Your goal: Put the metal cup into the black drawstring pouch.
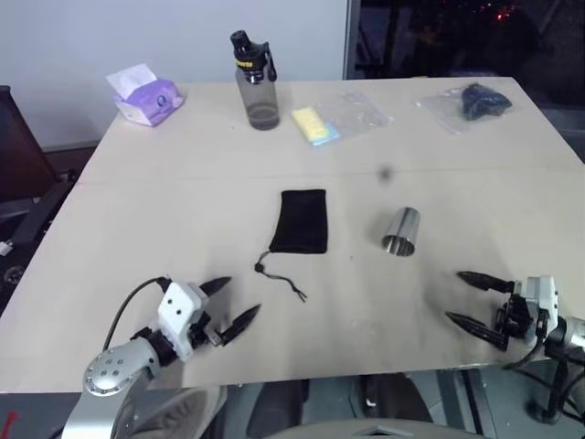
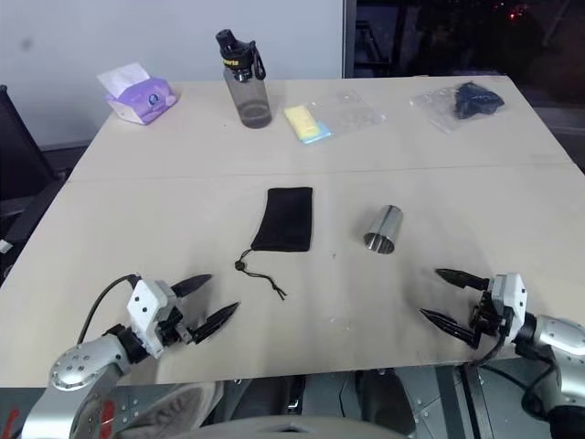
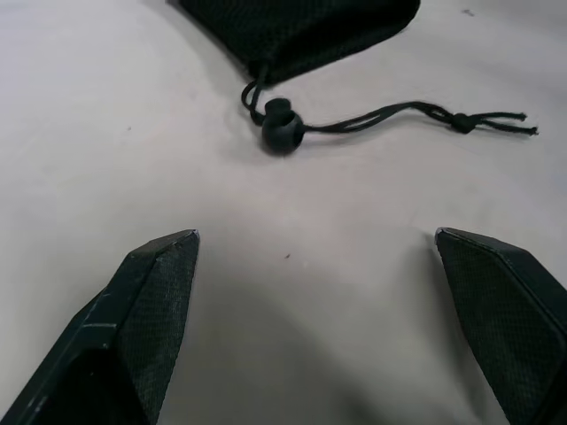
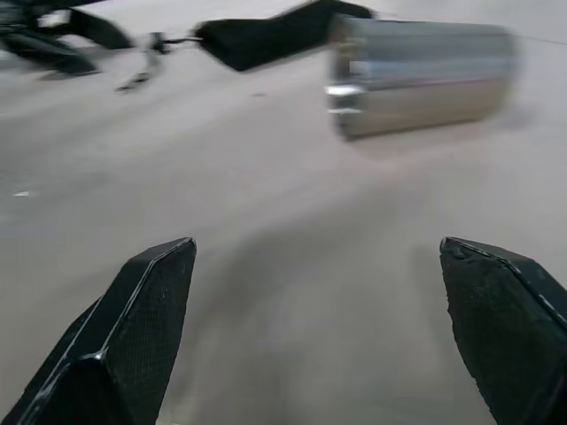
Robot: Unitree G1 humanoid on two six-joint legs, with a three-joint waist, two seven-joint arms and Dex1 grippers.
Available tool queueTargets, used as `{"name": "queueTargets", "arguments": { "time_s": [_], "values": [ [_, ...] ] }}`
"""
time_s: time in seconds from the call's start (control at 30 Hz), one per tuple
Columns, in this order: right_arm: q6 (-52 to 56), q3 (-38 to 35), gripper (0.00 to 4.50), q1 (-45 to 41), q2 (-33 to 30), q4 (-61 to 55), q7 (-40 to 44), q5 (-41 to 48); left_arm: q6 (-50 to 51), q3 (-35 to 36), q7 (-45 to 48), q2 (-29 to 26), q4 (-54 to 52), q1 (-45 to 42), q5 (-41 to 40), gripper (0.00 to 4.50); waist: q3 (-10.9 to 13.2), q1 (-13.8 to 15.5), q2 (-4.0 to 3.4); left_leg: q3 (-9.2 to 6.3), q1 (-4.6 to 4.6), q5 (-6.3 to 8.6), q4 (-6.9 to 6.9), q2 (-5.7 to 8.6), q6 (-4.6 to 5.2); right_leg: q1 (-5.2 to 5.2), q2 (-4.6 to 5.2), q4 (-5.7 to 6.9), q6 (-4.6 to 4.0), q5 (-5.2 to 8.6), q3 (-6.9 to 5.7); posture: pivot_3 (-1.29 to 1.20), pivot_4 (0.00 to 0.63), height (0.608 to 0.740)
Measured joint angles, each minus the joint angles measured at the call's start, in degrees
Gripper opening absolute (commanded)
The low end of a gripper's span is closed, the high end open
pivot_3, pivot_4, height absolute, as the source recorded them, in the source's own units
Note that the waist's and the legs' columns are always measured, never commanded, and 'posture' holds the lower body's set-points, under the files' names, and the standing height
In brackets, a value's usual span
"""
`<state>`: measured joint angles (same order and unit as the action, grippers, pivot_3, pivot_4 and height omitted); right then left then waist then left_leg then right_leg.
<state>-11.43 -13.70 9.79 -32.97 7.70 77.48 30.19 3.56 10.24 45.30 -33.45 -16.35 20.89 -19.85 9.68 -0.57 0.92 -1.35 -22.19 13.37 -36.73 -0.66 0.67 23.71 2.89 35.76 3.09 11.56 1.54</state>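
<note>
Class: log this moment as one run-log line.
metal cup: lying on table | black drawstring pouch: flat, empty | left gripper: open | right gripper: open

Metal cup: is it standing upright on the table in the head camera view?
No. The metal cup lies on its side on the table, to the right of the black drawstring pouch.
</note>
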Motion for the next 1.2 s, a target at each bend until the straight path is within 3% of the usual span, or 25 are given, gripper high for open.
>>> {"name": "queueTargets", "arguments": {
  "time_s": [0.23,0.5,0.77,1.0,1.1,1.17,1.2],
  "values": [
    [-2.10,2.16,4.46,10.46,10.86,-16.40,-12.90,-1.52,-0.19,-2.65,-0.30,-1.00,-2.12,-5.63,2.82,4.42,0.02,-0.04,-0.04,-0.16,-0.08,0.01,0.01,-0.02,-0.02,0.09,0.08,0.00,0.00,0.00,0.02,0.00,0.150,0.740],
    [-5.36,5.26,4.46,15.35,11.88,-18.96,-16.54,-5.12,-2.86,-6.75,-2.71,-0.72,1.22,-14.08,10.18,4.42,0.03,0.00,-0.02,-0.10,-0.15,0.00,0.00,0.01,-0.01,0.13,0.11,-0.02,0.00,0.00,-0.03,0.00,0.150,0.740],
    [-5.43,6.21,4.46,16.33,11.26,-20.27,-18.31,-5.19,-8.51,-14.17,-9.58,1.72,12.88,-26.84,23.25,4.42,0.02,0.35,0.01,-0.14,-0.33,0.00,-0.07,0.08,0.00,0.16,0.08,-0.02,0.01,-0.01,-0.21,0.00,0.150,0.740],
    [-5.50,6.83,4.46,17.34,10.96,-20.29,-19.55,-5.20,-14.85,-16.28,-13.38,3.10,18.26,-30.35,27.76,4.42,0.01,0.61,0.01,-0.16,-0.34,-0.01,-0.12,0.09,0.00,0.14,0.09,-0.01,0.01,-0.01,-0.24,0.00,0.150,0.740],
    [-5.53,7.04,4.50,17.22,10.84,-20.37,-20.22,-5.26,-16.67,-18.47,-14.24,4.09,21.31,-33.29,30.07,3.62,-0.02,1.26,-0.01,-0.17,-0.32,-0.01,-0.23,0.12,0.00,0.08,0.09,0.01,0.02,-0.02,-0.27,0.00,0.150,0.740],
    [-5.53,7.09,4.50,16.83,10.81,-20.61,-20.66,-5.29,-17.01,-19.81,-15.23,5.40,23.79,-35.14,31.36,2.88,-0.03,1.45,-0.02,-0.20,-0.34,-0.01,-0.33,0.19,0.00,0.04,0.08,0.03,0.02,-0.02,-0.31,0.00,0.150,0.740],
    [-5.54,7.12,4.50,16.82,10.80,-20.94,-20.79,-5.29,-17.04,-19.93,-15.72,6.10,24.78,-35.72,31.69,2.28,-0.04,1.41,-0.02,-0.21,-0.35,-0.01,-0.34,0.19,0.00,0.04,0.08,0.03,0.02,-0.02,-0.32,0.00,0.150,0.740]
  ]
}}
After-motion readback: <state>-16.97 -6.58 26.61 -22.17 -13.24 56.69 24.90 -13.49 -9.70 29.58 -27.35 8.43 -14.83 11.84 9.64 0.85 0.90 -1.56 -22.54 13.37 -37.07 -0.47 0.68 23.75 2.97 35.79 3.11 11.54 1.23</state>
